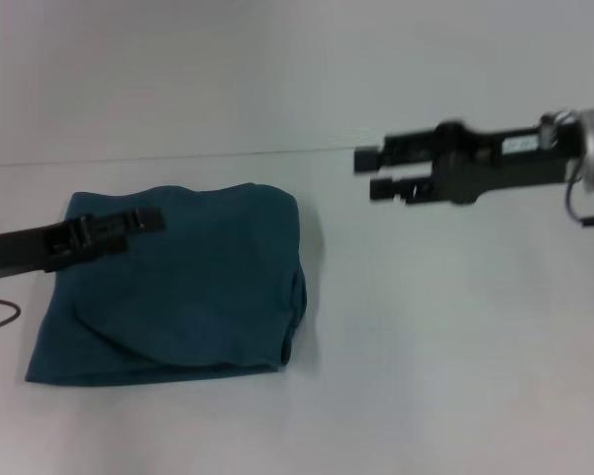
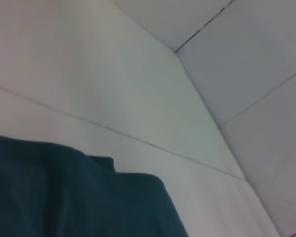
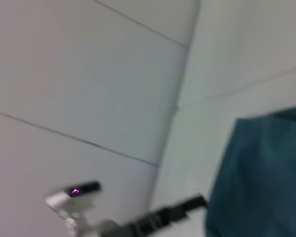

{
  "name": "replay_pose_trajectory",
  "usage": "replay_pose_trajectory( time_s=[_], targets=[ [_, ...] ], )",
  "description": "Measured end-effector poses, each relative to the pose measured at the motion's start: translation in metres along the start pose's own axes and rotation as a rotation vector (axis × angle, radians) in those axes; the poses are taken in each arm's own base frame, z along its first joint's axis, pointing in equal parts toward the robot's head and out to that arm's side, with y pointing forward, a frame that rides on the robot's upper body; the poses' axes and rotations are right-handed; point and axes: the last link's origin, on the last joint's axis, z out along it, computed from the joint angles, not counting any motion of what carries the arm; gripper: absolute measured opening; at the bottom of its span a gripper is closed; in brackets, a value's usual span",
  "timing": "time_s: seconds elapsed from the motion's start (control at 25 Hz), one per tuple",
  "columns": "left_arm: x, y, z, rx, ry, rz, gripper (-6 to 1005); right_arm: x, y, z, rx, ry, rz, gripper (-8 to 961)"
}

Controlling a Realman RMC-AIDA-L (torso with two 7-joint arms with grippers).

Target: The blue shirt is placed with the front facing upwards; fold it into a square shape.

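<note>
Your blue shirt [image 1: 178,287] lies folded into a compact, roughly square bundle on the white table [image 1: 455,376], toward the robot's left side of the work area. Its near and far edges run fairly straight, while the edge toward the table's middle is rounded and bunched, with layers showing at the near corner on that side. You see only plain teal cloth on top; no lettering faces up.

Over the far left part of the bundle you have the left gripper [image 1: 150,220], reaching in from the left edge of the head view. It is held clear above the cloth, not touching it. Its fingers are fully open, with no fabric between them. Its wrist camera shows the shirt [image 2: 74,197] filling the lower corner, with bare table beyond.

Your right gripper [image 1: 368,173] is well apart from the shirt, out over bare table on the right and farther back. Its two fingers are parted with a clear gap, grasping nothing. From its wrist camera you see the shirt [image 3: 261,173] at one side and the left arm [image 3: 153,219] reaching toward it.
</note>
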Motion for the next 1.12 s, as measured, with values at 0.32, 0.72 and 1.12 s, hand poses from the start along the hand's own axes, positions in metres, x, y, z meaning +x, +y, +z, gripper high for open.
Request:
replay_pose_trajectory(
  time_s=[0.32, 0.72, 1.12],
  targets=[
    [0.007, 0.009, 0.001, 0.011, -0.012, 0.063, 907, -0.004, 0.009, -0.032, -0.120, -0.103, -0.035, 646],
    [-0.007, 0.026, 0.024, -0.057, -0.016, 0.152, 908, 0.029, -0.037, -0.082, -0.006, -0.311, -0.232, 646],
    [-0.023, 0.055, 0.074, -0.090, -0.112, 0.292, 908, 0.081, -0.076, -0.129, 0.131, -0.506, -0.365, 647]
  ],
)
